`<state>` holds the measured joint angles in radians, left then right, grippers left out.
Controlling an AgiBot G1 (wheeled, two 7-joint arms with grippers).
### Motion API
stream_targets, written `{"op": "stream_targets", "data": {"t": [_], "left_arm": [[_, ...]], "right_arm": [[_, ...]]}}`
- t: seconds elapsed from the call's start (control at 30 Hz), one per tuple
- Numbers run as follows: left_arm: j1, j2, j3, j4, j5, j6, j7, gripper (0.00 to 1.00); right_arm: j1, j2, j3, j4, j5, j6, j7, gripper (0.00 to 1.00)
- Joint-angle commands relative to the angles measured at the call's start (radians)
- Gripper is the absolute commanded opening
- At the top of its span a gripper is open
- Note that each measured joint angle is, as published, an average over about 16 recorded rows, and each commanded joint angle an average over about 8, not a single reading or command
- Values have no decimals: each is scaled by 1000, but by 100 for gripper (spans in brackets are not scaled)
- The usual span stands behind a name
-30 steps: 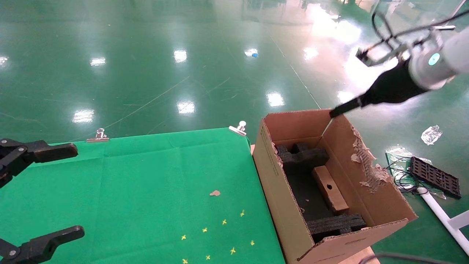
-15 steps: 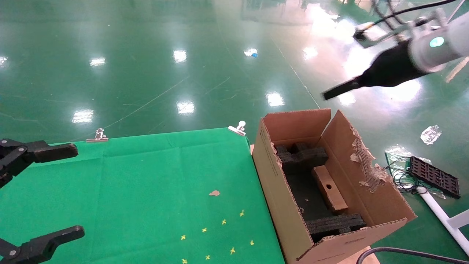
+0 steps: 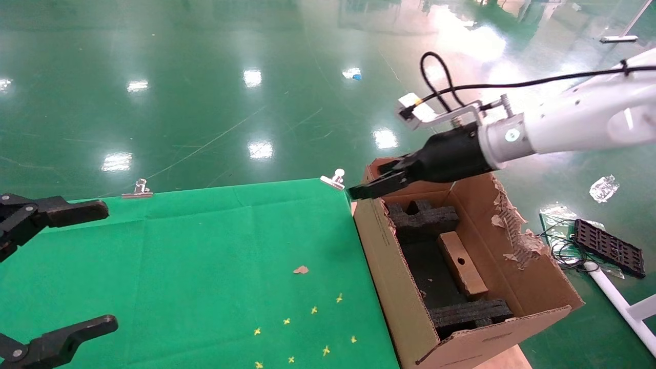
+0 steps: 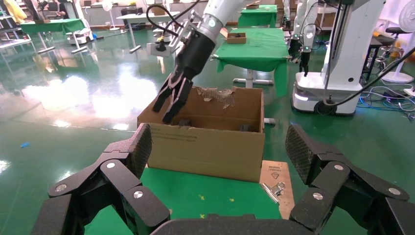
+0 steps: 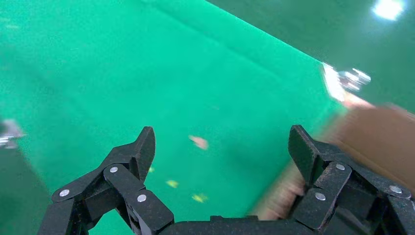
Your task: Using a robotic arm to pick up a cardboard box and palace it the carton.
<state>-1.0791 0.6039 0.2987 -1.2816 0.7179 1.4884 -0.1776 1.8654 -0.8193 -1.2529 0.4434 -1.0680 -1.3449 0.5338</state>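
The jaws of the right gripper point(image 3: 366, 188) stood wide apart and held nothing; the right wrist view showed its two black fingers point(image 5: 139, 152) spread with only green cloth between them. This gripper, on the robotic arm point(image 3: 579, 120) with its white tube and black wrist, hung in the air above the far end of the left top edge of the carton point(image 3: 394, 277), its tips reaching out past that wall toward the green table point(image 3: 195, 266); it touched neither. The cardboard box point(image 3: 461, 264) lay inside the carton, resting on its long edge on the dark floor between two black foam blocks point(image 3: 423, 218), its small round hole facing up; it was well apart from the right gripper. The carton stood just beside the table's right edge, its right flap torn and ragged. The left gripper point(image 3: 56, 271) sat parked over the table's left side, its jaws likewise wide apart and empty; from its wrist the carton point(image 4: 205, 142) and the right gripper point(image 4: 169, 100) showed farther off.
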Motion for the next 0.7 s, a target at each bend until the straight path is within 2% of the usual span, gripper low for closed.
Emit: {"op": "stream_targets", "data": {"t": [0.03,0.7], "left_arm": [[0,0,0,0,0,0,0,100],[0,0,1,0,-1,0,1,100]], "right_arm": [[-39,10,48,42,17,-7,-17,100],[-430,113,529,457,183,-82,-188,100]]}}
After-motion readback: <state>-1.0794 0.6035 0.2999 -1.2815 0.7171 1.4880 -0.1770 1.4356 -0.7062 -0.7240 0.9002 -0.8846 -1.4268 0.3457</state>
